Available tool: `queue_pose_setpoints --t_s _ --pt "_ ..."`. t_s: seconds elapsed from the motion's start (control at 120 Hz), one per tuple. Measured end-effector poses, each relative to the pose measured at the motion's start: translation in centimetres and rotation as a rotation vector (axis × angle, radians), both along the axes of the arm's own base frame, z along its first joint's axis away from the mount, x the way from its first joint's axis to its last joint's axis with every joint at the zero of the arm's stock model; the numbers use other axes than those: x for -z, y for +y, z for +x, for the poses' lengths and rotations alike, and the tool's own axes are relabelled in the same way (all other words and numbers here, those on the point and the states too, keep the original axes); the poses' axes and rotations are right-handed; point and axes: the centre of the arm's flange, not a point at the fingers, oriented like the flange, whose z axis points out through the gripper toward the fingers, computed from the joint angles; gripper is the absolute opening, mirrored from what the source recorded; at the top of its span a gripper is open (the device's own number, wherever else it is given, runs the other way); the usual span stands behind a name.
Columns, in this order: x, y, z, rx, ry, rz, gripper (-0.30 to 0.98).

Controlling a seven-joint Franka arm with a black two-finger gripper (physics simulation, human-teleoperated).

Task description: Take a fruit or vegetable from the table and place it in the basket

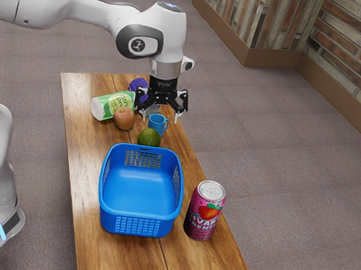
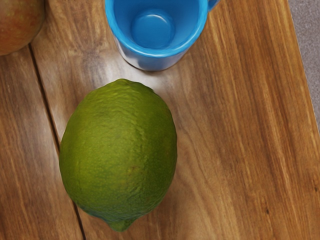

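The lime [image 1: 149, 138] sits on the wooden table [image 1: 87, 174], between the blue basket [image 1: 112, 217] and the little blue mug [image 1: 157, 125]. It is big and green, and it lies on its side with a small bump at each end. It is out of the basket, very near its edge. The black gripper [image 1: 160, 117] is up over the mug's end of the table, and its two fingers are wide apart, with the lime outside them.

The mug stands up, and its handle points to the exterior view's right. In the wrist view I can look down into it. A red and yellow apple [image 1: 124, 118] is near the mug, on the exterior view's left. Just behind the apple, a green and white can [image 1: 115, 106] lies on its side. A purple thing [image 1: 138, 85] is by that can, too hidden to name. A pink can with a strawberry on it [image 1: 205, 211] stands up beside the basket. Past the table are a gray floor [image 1: 276, 143] and a brick wall [image 1: 277, 16].
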Motion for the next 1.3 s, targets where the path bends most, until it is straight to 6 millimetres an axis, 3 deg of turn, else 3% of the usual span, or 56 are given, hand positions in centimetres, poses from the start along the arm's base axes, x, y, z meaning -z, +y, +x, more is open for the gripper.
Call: queue_pose_setpoints --t_s 0.383,0.875,1.3 --pt "2.1 0.3 0.0 0.033 0.008 0.010 0.68" --pt "6.6 1.0 0.4 0.068 0.015 0.016 0.68" --pt "7.7 3.1 0.3 0.065 -0.004 0.008 0.69"
